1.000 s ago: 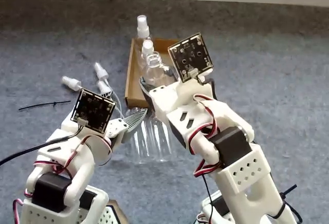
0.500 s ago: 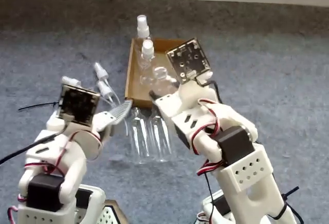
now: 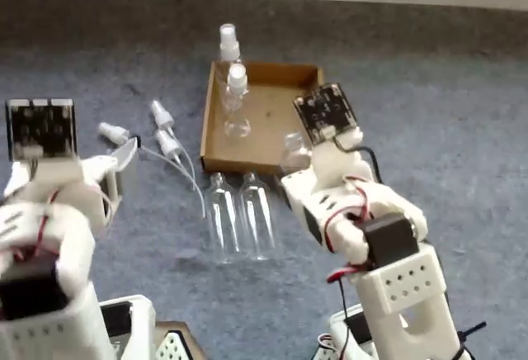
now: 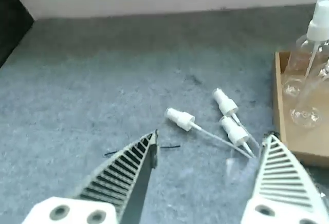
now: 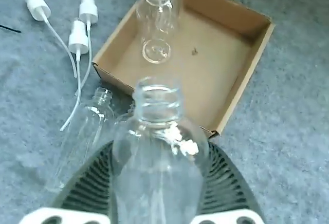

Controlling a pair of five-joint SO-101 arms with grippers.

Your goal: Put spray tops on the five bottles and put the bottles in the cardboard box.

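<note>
One cardboard box (image 3: 276, 129) is holding two capped bottles (image 3: 235, 100). The right gripper (image 5: 162, 152) is clamping one uncapped bottle (image 5: 157, 111) just beside the box; two uncapped bottles (image 3: 223, 220) are lying in front. The left gripper (image 4: 212, 136) is hovering, jaws spread, near three spray tops (image 3: 165, 141).

High cam looks down; wrist cams low, fwd, share cardboard box (image 3: 272, 129).

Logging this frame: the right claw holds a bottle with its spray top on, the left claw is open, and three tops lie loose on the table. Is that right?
Not quite. The bottle in the right claw has no spray top; its neck is open, as the right wrist view shows. The rest stands: the left claw is open, and three tops lie loose on the table.
</note>
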